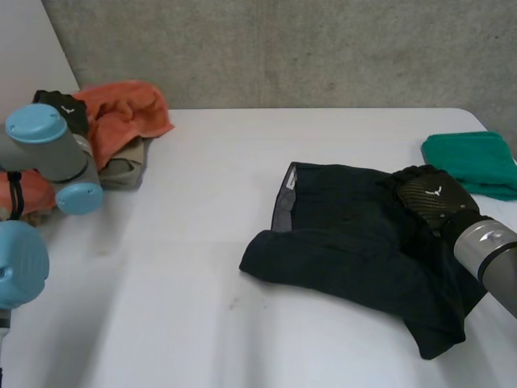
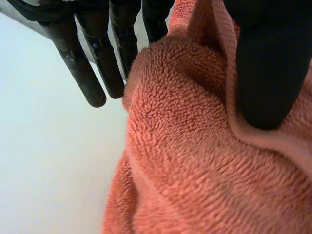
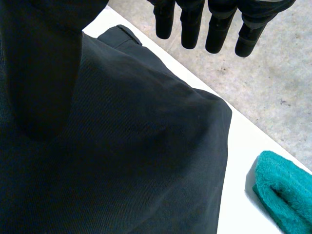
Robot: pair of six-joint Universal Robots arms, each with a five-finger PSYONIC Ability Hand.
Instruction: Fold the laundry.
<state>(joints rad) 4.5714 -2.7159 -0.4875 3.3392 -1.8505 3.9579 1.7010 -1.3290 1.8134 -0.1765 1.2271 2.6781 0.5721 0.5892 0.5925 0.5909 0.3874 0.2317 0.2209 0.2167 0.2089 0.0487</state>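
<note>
- Two black hands rest on two different cloths on the white tabletop [image 1: 186, 267].
- The black shorts [image 1: 347, 250] lie rumpled at the centre right of the head view. The waistband faces left and one leg reaches toward the lower right.
- The right hand [image 1: 428, 198] sits on the upper right part of the shorts. Its arm [image 1: 489, 255] comes in from the right edge over the cloth.
- In the right wrist view its fingers [image 3: 217, 29] are straight and spread, gripping nothing, and point out past the far edge of the shorts. The thumb [image 3: 44, 73] lies over the dark fabric.
- A folded green towel [image 1: 472, 162] lies at the upper right of the head view, near the shorts, with a strip of bare tabletop between them.
- The left hand [image 1: 63, 109] is at the upper left, on a heaped orange towel [image 1: 125, 109].
- In the left wrist view its fingers [image 2: 92, 63] are straight, running down beside the towel's edge. The thumb [image 2: 265, 73] lies on the pile across a raised fold, and the hand is not closed round the towel.
- A beige cloth [image 1: 129, 166] shows under the orange towel's lower edge.
</note>
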